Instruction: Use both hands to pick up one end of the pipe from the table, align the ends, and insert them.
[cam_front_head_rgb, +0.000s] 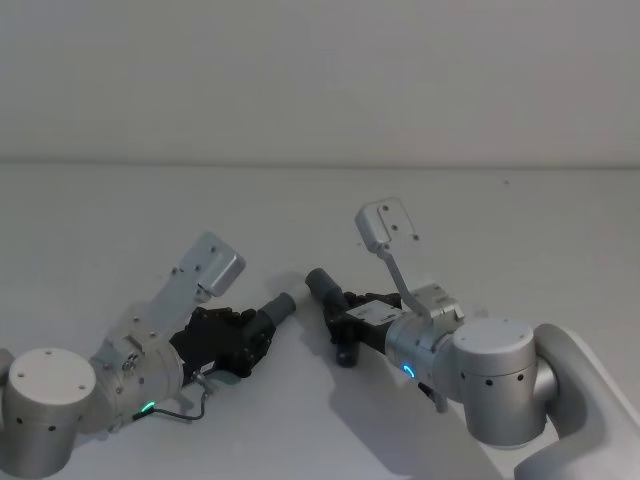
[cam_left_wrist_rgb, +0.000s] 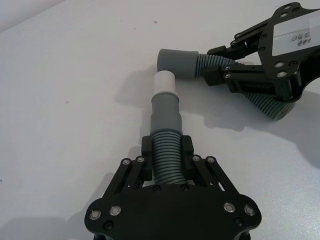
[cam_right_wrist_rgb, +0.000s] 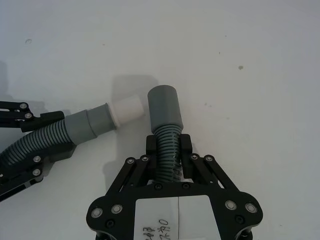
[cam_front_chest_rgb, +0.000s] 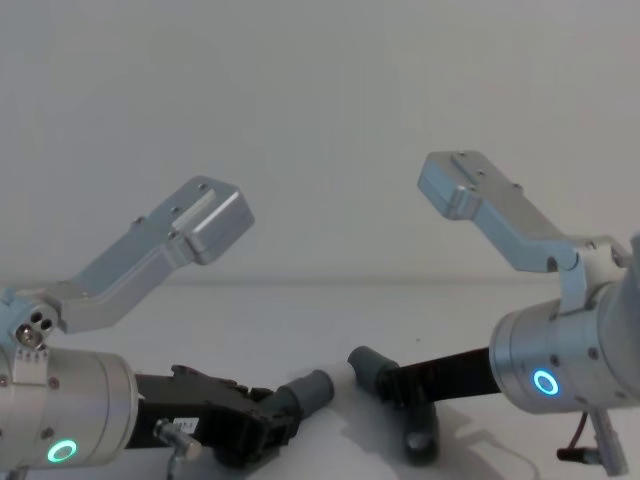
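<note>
**Q:** Claws?
**Me:** My left claw (cam_left_wrist_rgb: 166, 150) pinches the ribs of the spigot piece (cam_left_wrist_rgb: 165, 117), close behind its cuff. My right claw (cam_right_wrist_rgb: 168, 150) pinches the ribs of the plain piece (cam_right_wrist_rgb: 166, 137) the same way.

**Q:** Where are the ends?
**Me:** Between my two wrists, low over the table (cam_front_head_rgb: 150, 220); going by the shadows, both are clear of it. The white spigot (cam_left_wrist_rgb: 165, 82) sits just beside the plain cuff (cam_right_wrist_rgb: 162, 105). I can't tell whether they touch. The axes cross at roughly a right angle, so they are not lined up yet.

**Q:** How does it handle?
**Me:** Light, I judge. The ribbed hose looks bendy and the smooth cuffs look stiffer and slicker. Gripping near the cuff is right: the ribs give my fingers purchase, and the short overhang should keep the end from drooping.

**Q:** Risk?
**Me:** If I push in off-axis, the hose will likely buckle instead of seating. I should turn the mouth to face the spigot first, then press straight in.
</note>
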